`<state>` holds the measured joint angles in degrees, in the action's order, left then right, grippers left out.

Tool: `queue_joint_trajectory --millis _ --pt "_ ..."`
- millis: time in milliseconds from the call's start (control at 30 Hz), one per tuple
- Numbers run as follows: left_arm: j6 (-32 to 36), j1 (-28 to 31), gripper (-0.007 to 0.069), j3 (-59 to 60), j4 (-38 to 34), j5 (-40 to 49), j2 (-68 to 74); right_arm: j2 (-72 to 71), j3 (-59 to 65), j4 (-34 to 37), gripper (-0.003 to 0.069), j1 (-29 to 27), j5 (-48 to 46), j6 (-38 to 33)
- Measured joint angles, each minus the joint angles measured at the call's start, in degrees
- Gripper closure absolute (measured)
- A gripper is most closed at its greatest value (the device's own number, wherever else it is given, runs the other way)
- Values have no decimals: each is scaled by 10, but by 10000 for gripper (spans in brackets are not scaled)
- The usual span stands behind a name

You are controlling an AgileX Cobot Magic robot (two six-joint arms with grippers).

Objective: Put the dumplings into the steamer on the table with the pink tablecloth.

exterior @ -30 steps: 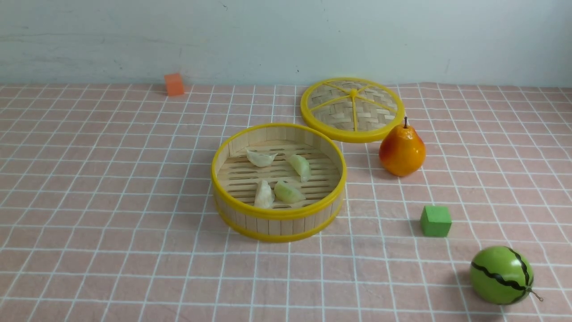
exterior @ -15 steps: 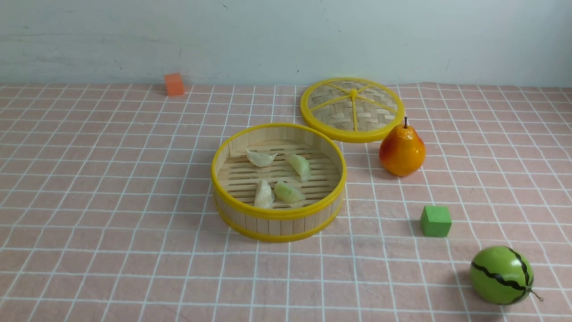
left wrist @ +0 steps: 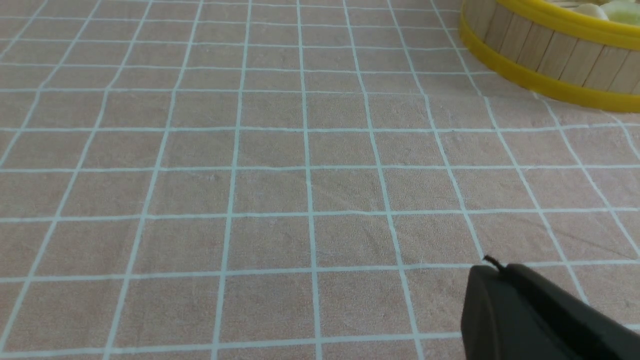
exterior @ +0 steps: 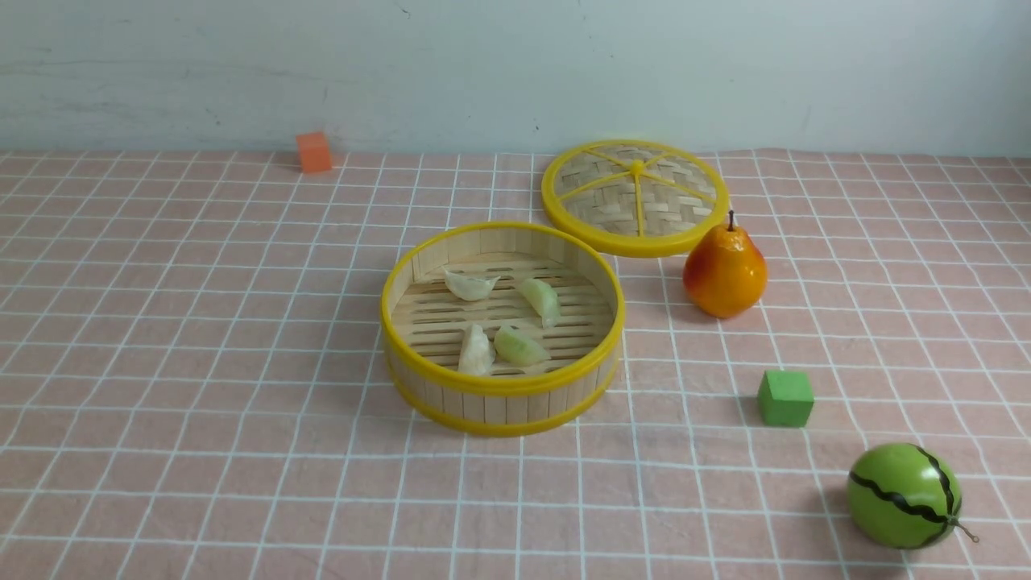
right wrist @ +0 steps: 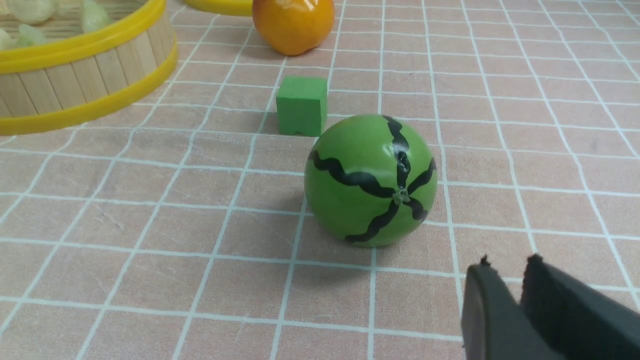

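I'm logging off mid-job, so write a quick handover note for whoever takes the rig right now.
Left tool: shut, empty, low over bare pink tablecloth.
Right tool: slightly parted, empty, near the toy watermelon.
All four dumplings lie inside the steamer: white, green, white, green.
The lid lies off, behind the steamer, beside the pear.
Done: loading looks complete.
Left: nothing, as far as I can see.
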<state>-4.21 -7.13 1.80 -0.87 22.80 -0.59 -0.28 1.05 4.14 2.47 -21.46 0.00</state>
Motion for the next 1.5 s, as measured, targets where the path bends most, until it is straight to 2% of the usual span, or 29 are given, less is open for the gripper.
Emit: queue_joint_trajectory --millis 1500 --pt "0 0 606 0 0 0 0 0 0 0 485 0 0 0"
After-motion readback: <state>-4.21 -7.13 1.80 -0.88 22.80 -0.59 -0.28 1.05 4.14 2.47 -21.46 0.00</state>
